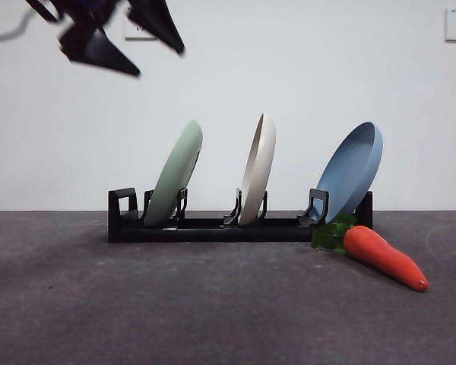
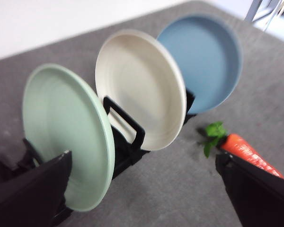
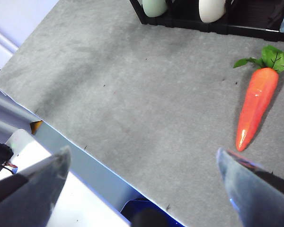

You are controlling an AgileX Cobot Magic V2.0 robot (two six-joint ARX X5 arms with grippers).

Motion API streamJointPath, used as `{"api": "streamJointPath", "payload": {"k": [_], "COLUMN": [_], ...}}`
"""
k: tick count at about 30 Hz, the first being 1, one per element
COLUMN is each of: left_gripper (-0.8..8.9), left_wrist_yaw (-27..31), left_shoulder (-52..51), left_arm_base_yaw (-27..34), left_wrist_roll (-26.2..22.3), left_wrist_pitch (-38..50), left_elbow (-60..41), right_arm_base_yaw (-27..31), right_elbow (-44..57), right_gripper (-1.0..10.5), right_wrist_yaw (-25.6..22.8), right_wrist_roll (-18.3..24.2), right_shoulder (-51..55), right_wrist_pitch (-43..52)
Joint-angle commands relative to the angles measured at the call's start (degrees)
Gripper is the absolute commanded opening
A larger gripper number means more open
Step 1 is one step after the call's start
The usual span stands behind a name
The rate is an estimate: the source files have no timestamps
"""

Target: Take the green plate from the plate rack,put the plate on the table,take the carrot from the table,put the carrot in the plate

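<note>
- Front view: the left claw (image 1: 140, 49) hangs spread wide, above and to the side of the green plate (image 1: 175, 173), touching nothing. The plate leans in the end slot of the rack (image 1: 205, 226). The rack also holds a cream plate (image 1: 258, 169) and a blue plate (image 1: 351, 171). The carrot (image 1: 384, 257) lies on the tabletop (image 1: 175, 312) just beside the rack's other end.
- Left wrist view: the plate (image 2: 61, 127) looks stiff, light and matte. Judged best hold: the upper rim, one jaw on each face, lifting clear of the prongs.
- Right wrist view: the right claw (image 3: 142, 165) is spread wide near the tabletop's edge, well apart from the carrot (image 3: 255, 104). The carrot looks smooth and may slip; grip mid-body.
</note>
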State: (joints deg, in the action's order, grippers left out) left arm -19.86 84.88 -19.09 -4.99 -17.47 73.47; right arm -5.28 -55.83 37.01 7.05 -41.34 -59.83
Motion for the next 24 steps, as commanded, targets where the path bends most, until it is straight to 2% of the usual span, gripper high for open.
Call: {"api": "streamJointPath", "payload": {"k": [1, 11, 17, 20, 22, 24], "left_gripper": [5.93, 5.93, 5.93, 5.89, 5.12, 3.96], "left_wrist_yaw": [0.42, 6.95, 9.4, 9.64, 9.68, 9.66], "left_shoulder": [5.2, 16.48, 19.69, 20.81, 21.27, 21.62], "left_arm_base_yaw": [-0.59, -1.95, -2.25, -2.32, -2.36, -2.62], "left_wrist_roll": [-1.53, -2.8, -2.84, -2.84, -2.82, -2.8], "left_wrist_pitch": [2.19, 13.2, 15.78, 16.2, 15.93, 15.87], "left_elbow": [2.05, 3.45, 3.45, 3.45, 3.45, 3.45], "right_arm_base_yaw": [-0.09, -0.09, -0.09, -0.09, -0.09, -0.09], "right_elbow": [-0.15, -0.15, -0.15, -0.15, -0.15, -0.15], "right_gripper": [6.9, 6.9, 6.9, 6.9, 6.9, 6.9], "right_wrist_yaw": [-0.11, -0.15, -2.99, -2.93, -2.93, -2.93], "right_wrist_roll": [-0.17, -0.15, -0.15, -0.15, -0.15, -0.15], "right_shoulder": [0.09, 0.09, 0.09, 0.09, 0.09, 0.09], "right_wrist_pitch": [0.09, -1.07, -1.16, -1.18, -1.18, -1.18]}}
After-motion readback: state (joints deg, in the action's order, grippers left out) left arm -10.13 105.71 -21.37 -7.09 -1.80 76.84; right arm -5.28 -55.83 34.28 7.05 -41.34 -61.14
